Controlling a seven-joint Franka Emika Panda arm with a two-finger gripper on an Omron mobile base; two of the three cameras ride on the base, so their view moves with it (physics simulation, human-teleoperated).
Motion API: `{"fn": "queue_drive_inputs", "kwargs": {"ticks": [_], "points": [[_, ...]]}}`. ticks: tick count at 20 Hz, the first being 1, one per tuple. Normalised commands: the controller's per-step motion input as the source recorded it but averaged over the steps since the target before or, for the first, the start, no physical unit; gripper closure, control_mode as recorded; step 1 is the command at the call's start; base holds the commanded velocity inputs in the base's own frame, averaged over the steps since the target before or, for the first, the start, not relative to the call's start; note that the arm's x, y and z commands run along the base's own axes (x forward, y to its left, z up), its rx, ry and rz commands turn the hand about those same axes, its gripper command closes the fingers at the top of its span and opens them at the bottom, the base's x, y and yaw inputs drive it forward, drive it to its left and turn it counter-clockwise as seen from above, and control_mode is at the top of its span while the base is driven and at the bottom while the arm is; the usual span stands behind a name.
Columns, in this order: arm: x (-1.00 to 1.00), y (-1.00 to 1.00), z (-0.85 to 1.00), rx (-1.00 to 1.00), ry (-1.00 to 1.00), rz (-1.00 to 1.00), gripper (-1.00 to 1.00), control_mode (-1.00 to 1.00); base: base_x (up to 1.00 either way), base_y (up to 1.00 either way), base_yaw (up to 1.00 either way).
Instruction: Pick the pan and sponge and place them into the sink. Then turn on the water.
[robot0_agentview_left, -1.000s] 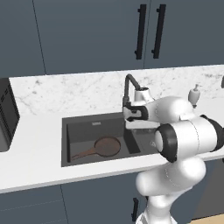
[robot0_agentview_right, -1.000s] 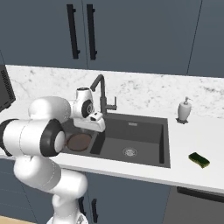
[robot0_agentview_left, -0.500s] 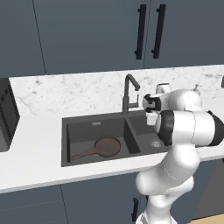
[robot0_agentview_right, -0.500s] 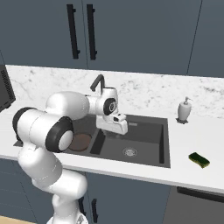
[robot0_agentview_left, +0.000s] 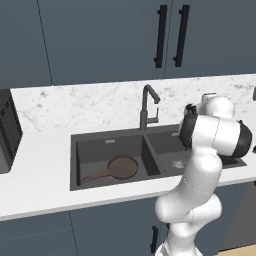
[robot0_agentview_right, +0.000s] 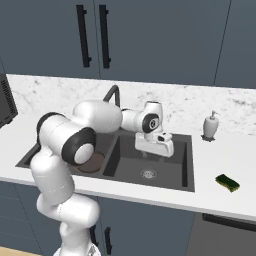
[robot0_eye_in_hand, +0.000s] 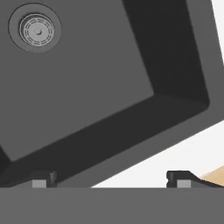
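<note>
White marble bench (robot0_agentview_left: 40, 165) carrying the dark double sink (robot0_agentview_right: 187, 165). I see the pan (robot0_agentview_left: 121, 167) lying flat in the left basin, handle toward the front left. My gripper (robot0_eye_in_hand: 111, 179) hangs over the right basin, fingers spread wide, holding nothing. The sponge (robot0_agentview_right: 227, 182) rests on the bench right of the sink.

base views flank sink (robot0_agentview_left: 107, 145), hand view overhead

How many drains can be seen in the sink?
1: a round silver drain in the floor of the sink's right basin, below the gripper. The left basin may have another, hidden by the pan.
</note>
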Motion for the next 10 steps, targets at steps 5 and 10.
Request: {"fn": "queue_drive_inputs", "kwargs": {"ticks": [5,10], "points": [[-0.15,-1.0,-0.06,0.0,0.0,0.0,-1.0,-1.0,0.0,0.0,0.0],[-0.05,-0.91,-0.12,0.0,-0.01,0.0,-1.0,-1.0,0.0,0.0,0.0]]}}
